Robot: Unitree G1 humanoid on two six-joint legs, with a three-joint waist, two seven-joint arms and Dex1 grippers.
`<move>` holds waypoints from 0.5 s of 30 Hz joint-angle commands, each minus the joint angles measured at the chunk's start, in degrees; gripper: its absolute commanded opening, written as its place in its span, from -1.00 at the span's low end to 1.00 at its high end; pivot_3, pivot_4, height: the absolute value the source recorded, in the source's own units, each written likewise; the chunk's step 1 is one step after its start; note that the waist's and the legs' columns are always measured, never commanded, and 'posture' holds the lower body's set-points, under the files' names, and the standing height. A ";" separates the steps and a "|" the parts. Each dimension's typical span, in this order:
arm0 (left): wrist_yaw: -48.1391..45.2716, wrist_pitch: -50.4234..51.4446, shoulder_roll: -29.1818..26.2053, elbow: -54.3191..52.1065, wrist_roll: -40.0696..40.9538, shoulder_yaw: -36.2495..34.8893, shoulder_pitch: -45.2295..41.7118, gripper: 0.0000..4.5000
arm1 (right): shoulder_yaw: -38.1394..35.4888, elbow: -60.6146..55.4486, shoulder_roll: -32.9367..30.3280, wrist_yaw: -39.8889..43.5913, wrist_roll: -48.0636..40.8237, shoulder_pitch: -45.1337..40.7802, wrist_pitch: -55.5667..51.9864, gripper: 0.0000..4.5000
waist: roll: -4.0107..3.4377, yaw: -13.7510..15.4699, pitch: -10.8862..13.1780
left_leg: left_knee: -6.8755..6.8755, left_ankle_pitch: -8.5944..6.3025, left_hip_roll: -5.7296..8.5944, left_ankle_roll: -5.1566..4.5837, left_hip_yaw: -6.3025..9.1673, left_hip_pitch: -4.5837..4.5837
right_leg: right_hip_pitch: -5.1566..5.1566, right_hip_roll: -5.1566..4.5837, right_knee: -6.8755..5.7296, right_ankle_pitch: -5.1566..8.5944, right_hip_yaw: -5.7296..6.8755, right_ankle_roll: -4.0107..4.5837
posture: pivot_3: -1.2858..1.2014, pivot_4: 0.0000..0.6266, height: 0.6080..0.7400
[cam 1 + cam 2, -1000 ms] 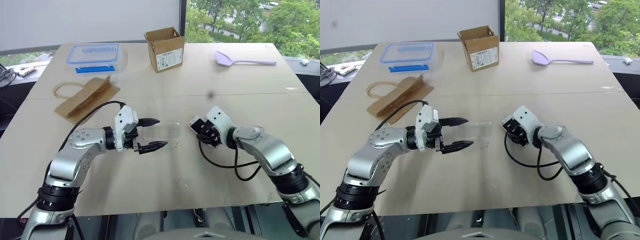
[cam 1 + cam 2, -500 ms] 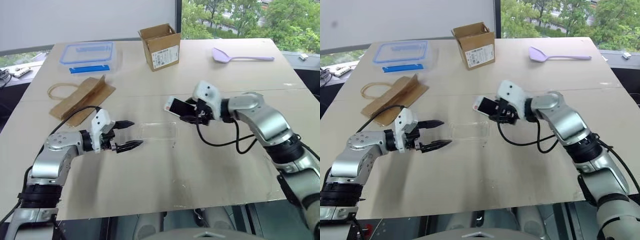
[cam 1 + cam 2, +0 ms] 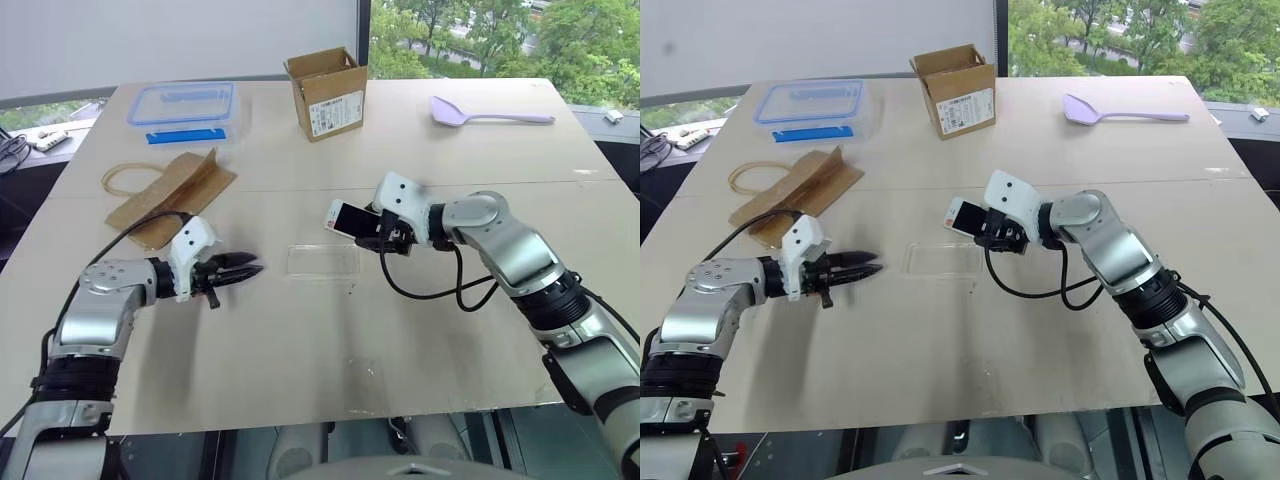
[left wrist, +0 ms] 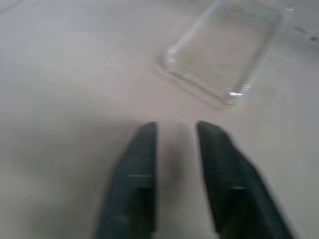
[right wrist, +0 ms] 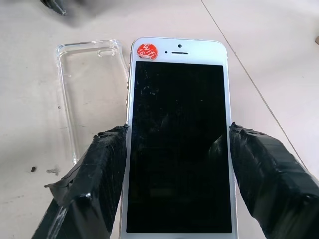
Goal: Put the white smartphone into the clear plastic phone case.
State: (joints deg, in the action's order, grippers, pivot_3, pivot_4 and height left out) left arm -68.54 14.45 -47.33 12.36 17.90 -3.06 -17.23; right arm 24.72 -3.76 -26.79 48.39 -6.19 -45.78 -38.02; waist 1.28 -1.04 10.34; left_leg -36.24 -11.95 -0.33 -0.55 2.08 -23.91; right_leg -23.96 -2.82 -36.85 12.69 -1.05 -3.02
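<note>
The right gripper clamped the white smartphone above the desk, just beside the clear plastic phone case lying flat. The left gripper was closing, empty. With nothing bracing it, that case could skid when pressed

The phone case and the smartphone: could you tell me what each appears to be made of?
The clear plastic phone case looks like thin, glossy transparent plastic: the table shows through it and its rim catches highlights. The white smartphone has a glossy black, probably glass, front with fine scratches and a smooth white bezel, whose material is unclear.
</note>
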 commanded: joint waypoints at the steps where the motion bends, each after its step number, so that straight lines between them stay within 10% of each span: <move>1: -0.32 -2.75 0.27 3.03 -2.33 1.40 -4.09 -1.00 | -1.29 -2.81 0.37 -0.13 0.50 -0.32 0.87 0.24 | 0.00 0.07 0.00 | -0.01 0.00 0.03 0.00 0.01 0.00 | 0.00 0.02 -0.01 0.00 0.01 0.00 | 0.03 -0.52 1.00; 15: -8.10 -5.26 6.95 7.99 -4.46 9.27 -11.87 -1.00 | -2.11 -4.68 -2.11 0.48 2.67 2.19 1.28 0.24 | 0.01 0.06 -0.01 | -0.07 0.00 0.13 0.00 -0.03 -0.01 | 0.02 0.01 -0.10 -0.01 -0.02 -0.02 | 0.03 -0.52 1.00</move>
State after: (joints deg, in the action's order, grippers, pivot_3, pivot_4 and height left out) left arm -75.54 8.70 -40.58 22.88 12.64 5.61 -29.28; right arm 24.61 -5.45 -28.57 48.50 -3.44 -43.08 -37.36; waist 1.30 -0.98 10.33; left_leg -36.32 -11.95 -0.20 -0.55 2.05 -23.92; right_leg -23.94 -2.81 -36.95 12.68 -1.08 -3.03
